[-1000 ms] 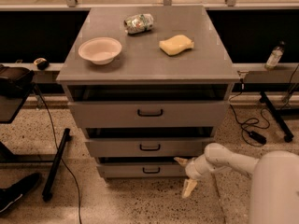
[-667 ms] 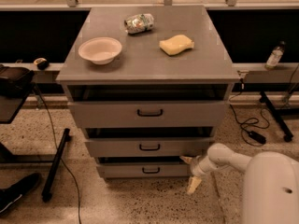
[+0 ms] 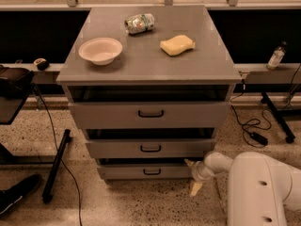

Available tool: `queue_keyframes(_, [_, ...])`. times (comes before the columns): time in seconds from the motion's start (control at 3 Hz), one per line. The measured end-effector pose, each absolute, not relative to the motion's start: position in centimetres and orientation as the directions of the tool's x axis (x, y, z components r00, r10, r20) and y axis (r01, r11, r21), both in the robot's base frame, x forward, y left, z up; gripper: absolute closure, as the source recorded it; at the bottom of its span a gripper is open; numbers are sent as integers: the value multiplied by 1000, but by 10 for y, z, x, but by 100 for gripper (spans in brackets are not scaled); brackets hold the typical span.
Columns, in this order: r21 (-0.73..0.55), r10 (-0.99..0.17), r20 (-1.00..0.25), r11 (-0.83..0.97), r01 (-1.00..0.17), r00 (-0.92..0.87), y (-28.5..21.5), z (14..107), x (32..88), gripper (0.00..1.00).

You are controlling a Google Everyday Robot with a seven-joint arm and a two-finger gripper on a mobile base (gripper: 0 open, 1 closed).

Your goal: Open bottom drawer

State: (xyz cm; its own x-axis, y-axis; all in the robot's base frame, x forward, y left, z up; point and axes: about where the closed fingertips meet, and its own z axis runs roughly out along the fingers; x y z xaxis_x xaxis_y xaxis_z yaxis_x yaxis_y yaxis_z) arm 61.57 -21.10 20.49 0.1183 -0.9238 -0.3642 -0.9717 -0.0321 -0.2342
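A grey cabinet (image 3: 221,72) with three drawers stands in the middle of the frame. The bottom drawer (image 3: 127,172) is the lowest and thinnest one, near the floor. It has a small black handle (image 3: 152,172) in the middle and a dark gap above it.

The robot's white arm (image 3: 263,187) comes in from the lower right corner. Its gripper (image 3: 192,175) is low down, just beside the right end of the bottom drawer. Its two pale fingers (image 3: 195,188) are spread apart, one up and one down, and I can't see anything held between them.

On top of the cabinet sit a white bowl (image 3: 100,50) on the left, a yellow sponge (image 3: 177,45) on the right, and a shiny crumpled thing (image 3: 139,23) at the back. A small bottle (image 3: 276,56) stands on a ledge at the far right.
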Motion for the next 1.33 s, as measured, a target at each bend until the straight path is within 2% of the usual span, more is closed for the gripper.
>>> queue_keyframes(0.33, [-261,-935,-338,-15,-965,106,-209,185,624,1])
queue_keyframes(0.67, [-280,-930,-350,-11,-960,113,-197,193,629,23])
queue_keyframes(1.0, [-257,-925,-361,-19,-966,114,-184,196,627,38])
queue_keyframes(1.33, [-216,-921,-376,-25,-976,106,-176,190,621,48])
